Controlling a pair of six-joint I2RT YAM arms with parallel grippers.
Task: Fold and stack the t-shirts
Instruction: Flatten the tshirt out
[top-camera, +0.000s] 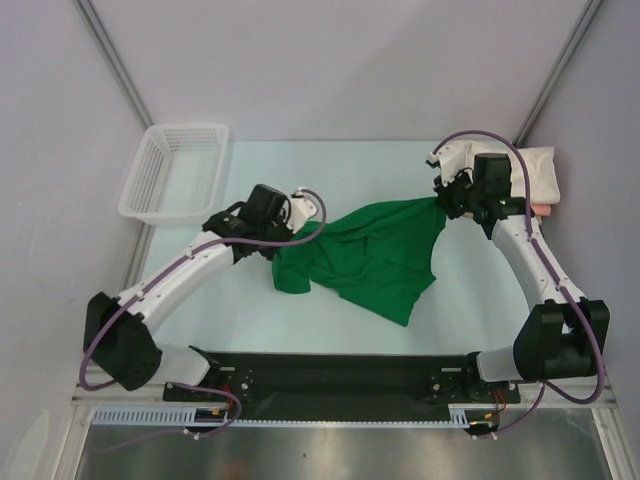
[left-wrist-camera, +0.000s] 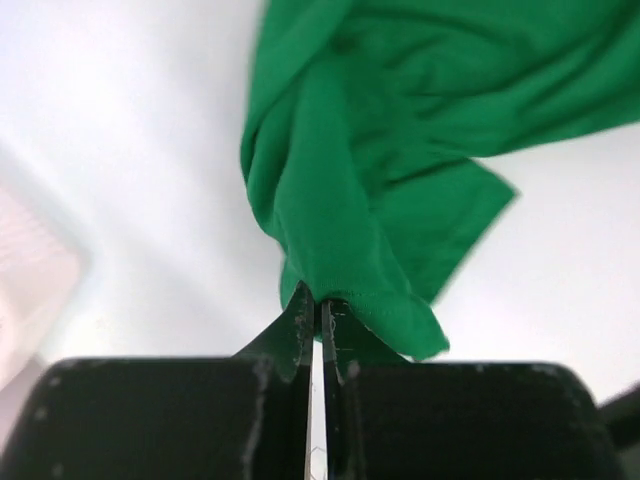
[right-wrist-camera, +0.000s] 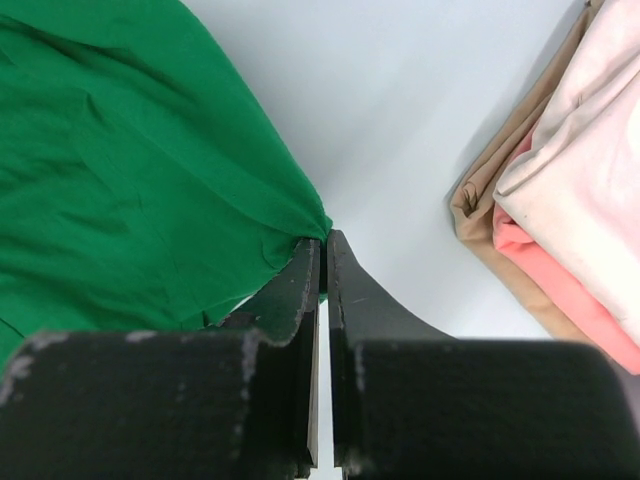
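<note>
Here, the left gripper (left-wrist-camera: 318, 305) and right gripper (right-wrist-camera: 324, 245) each pinch an edge of the green t-shirt (top-camera: 375, 255), spread between them.

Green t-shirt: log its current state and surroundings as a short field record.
Item: green t-shirt, crumpled, unfolded, held at two ends
Left gripper: shut on the shirt's left edge
Right gripper: shut on the shirt's right corner
Folded stack: cream shirt over salmon-pink shirt, far right, apart from the green one
Basket: white mesh basket, far left
</note>
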